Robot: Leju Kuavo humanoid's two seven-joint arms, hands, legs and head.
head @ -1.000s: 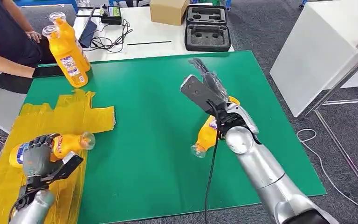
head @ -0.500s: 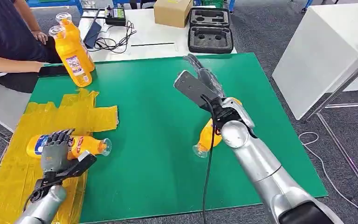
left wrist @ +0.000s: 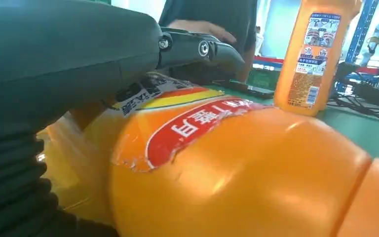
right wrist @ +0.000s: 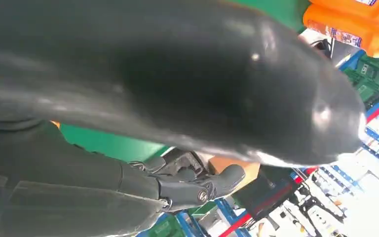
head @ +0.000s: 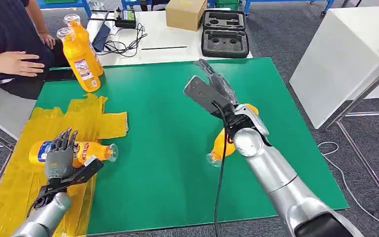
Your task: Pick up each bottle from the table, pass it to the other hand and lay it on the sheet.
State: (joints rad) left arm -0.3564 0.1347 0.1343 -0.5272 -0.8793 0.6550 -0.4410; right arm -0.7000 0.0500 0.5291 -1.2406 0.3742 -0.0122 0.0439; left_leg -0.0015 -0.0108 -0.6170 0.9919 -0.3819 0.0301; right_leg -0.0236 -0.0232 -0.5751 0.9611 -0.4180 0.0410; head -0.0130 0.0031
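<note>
Bottle [head: 74,152], item one: lies on its side on the yellow sheet [head: 10,192], directly under the left hand [head: 60,157]; cap end points off the sheet edge toward the green tabletop [head: 163,163].
Left hand: fingers spread and raised over the bottle's label; in the left wrist view the thumb [left wrist: 202,49] arches above the bottle [left wrist: 237,168] without closing on it. Judged released, holding nothing.
Bottle [head: 223,143], item two: lies on the tabletop beneath the right wrist, partly hidden by the arm.
Right hand [head: 216,86]: stretched forward beyond that bottle, fingers extended, nothing in it.
Bottles [head: 81,59], spare: two upright, far ahead of the left hand, near a person's arm.
Handling note: lift the left hand straight up so no finger drags the round bottle into a roll. The right hand should draw back over its bottle and close around the body, not the neck.
</note>
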